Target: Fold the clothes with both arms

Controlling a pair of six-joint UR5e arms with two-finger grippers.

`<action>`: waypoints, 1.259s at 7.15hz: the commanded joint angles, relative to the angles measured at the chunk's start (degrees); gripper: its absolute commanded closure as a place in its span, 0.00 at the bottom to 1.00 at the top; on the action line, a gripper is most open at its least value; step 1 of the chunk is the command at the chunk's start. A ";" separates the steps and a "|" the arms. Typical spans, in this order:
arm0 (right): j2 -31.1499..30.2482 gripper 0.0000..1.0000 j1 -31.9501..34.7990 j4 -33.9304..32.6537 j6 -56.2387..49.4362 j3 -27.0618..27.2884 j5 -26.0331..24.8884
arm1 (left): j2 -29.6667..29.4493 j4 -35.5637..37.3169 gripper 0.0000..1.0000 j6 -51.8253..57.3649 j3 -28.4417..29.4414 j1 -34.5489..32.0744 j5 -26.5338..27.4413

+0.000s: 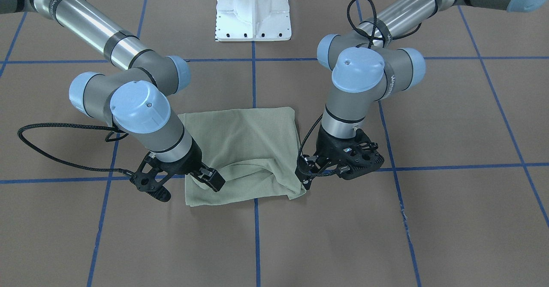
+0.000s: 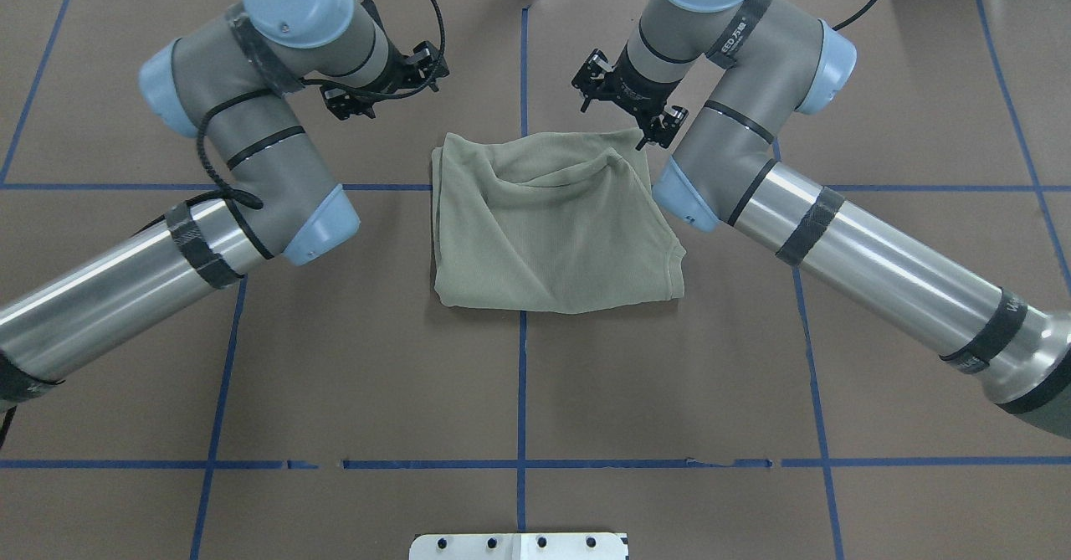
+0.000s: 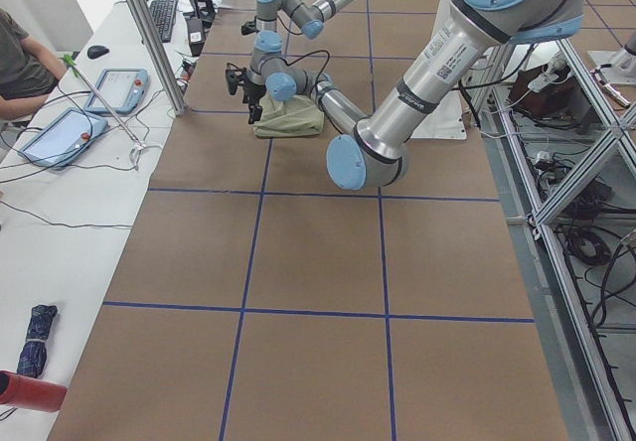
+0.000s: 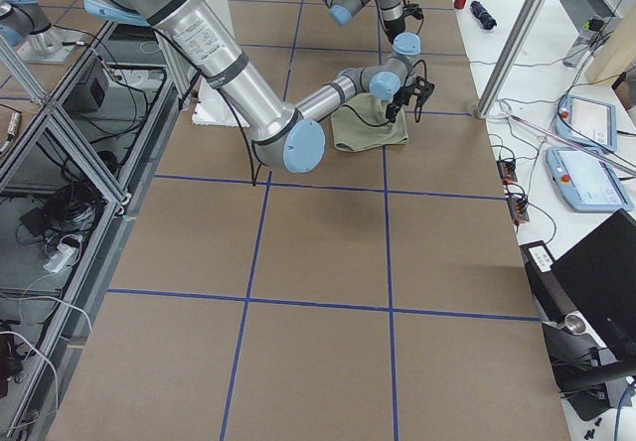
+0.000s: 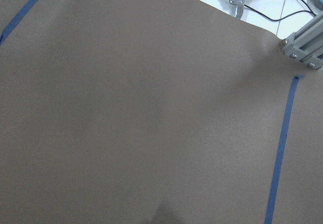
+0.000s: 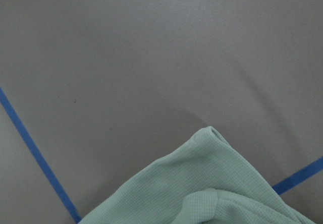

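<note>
Shirt (image 2: pixel 552 233) on the table (image 2: pixel 335 376), left gripper (image 2: pixel 381 87) near its far-left corner, right gripper (image 2: pixel 626 101) at its far-right corner

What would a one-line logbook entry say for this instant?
shirt: folded, on table | left gripper: beside a far corner | right gripper: over other far corner | jaws: open

Brown table top (image 3: pixel 318 262) ruled into large squares by blue tape lines (image 3: pixel 318 312); a white side bench (image 3: pixel 60 213) runs along one edge, holding two tablet pendants (image 3: pixel 57 135) and a keyboard (image 3: pixel 162 16); an aluminium post (image 3: pixel 151 39) rises beside it; black cables (image 3: pixel 586 247) lie below the opposite edge; light even and bright.
</note>
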 commanded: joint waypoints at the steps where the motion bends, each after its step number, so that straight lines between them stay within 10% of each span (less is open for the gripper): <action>1: -7.03 0.00 4.89 -3.09 -17.10 6.93 2.38 | 12.46 0.54 0.00 15.12 -12.46 -6.71 -6.68; 4: -18.73 0.00 19.73 -21.36 -63.14 15.76 2.74 | 24.87 1.25 0.00 44.63 -15.76 -20.25 -11.00; 9: -39.12 0.00 40.83 -21.66 -104.89 16.46 7.14 | 41.23 1.25 0.00 85.12 -15.06 -37.49 -15.58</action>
